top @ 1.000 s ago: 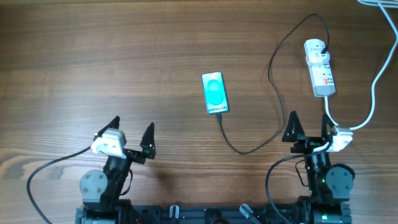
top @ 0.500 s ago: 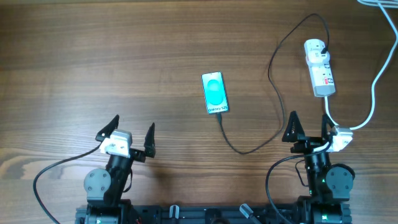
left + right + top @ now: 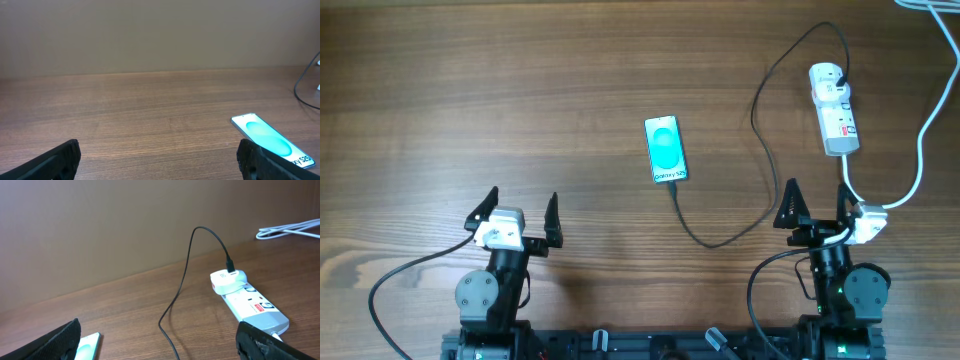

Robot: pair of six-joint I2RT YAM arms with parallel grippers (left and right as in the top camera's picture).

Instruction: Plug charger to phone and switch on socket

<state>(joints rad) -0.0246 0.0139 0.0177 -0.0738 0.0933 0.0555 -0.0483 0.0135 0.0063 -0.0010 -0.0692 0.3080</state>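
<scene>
The phone [image 3: 666, 150] lies flat mid-table with its cyan screen up; it also shows in the left wrist view [image 3: 270, 140] and at the right wrist view's lower left [image 3: 87, 342]. The charger cable [image 3: 757, 110] runs from the socket [image 3: 833, 110] in a long loop to the phone's near edge; I cannot tell whether its tip is inserted. My left gripper [image 3: 522, 200] stands open and empty, left of and nearer than the phone. My right gripper [image 3: 817, 195] is open and empty just short of the socket [image 3: 250, 300]. The cable [image 3: 182, 280] passes between its fingers' line of sight.
A thick white cord [image 3: 920, 150] curves from the socket's near end off the right side, passing close to my right gripper. More white cord [image 3: 290, 229] lies at the far right. The wooden table [image 3: 520, 90] stretches wide to the left.
My left gripper has swung from a tilted pose to facing straight ahead and shifted slightly left. The right arm, phone, cable and socket have not moved.
</scene>
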